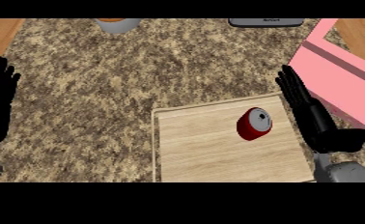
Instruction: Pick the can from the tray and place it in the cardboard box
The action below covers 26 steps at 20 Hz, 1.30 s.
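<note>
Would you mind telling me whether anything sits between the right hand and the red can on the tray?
Nothing visible does. The right hand is open at the wooden tray's right edge, and only bare tray surface lies between it and the red can. The pink box is beyond the hand, farther right.

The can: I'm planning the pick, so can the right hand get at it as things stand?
Probably yes. The right hand is open just beside the tray, and nothing stands between it and the can.
</note>
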{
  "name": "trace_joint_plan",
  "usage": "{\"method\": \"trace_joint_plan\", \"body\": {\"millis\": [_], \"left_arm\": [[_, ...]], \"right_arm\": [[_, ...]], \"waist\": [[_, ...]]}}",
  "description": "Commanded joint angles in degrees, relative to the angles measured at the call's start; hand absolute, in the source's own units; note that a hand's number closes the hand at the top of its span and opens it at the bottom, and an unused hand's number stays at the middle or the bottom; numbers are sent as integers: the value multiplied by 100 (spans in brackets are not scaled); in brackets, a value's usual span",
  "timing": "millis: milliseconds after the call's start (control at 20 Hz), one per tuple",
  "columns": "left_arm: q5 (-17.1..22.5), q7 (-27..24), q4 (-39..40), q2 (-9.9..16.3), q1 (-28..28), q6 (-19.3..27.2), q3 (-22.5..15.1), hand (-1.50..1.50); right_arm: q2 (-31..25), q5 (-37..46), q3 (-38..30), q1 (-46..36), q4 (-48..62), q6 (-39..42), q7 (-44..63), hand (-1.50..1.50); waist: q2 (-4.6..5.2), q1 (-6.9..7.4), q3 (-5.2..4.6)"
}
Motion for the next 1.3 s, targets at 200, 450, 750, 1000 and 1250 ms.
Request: {"method": "trace_joint_plan", "body": {"millis": [200, 450, 750, 1000, 1250], "left_arm": [[483, 286, -178, -291, -1, -812, -241, 0], [737, 782, -531, -533, 85, -920, -500, 0], [676, 687, -751, -569, 405, -973, -383, 0], [622, 821, -651, -584, 228, -885, -435, 0], [713, 756, -780, -499, 496, -1081, -319, 0]], "right_arm": [[-1060, -1277, -518, -1125, -262, 1992, 1040, -150], [-724, -472, -1354, -926, 60, 1028, -838, -150], [-1492, -220, -1469, -362, -867, 2154, -1586, -150], [-2703, 1218, -919, -582, -1351, 2244, -557, -150], [-3461, 1889, -657, -820, -1926, 2542, 536, -150]], "waist": [[-29, 209, 42], [-31, 128, 58], [-53, 61, 47], [-52, 27, 24], [-56, 165, 25]]}}
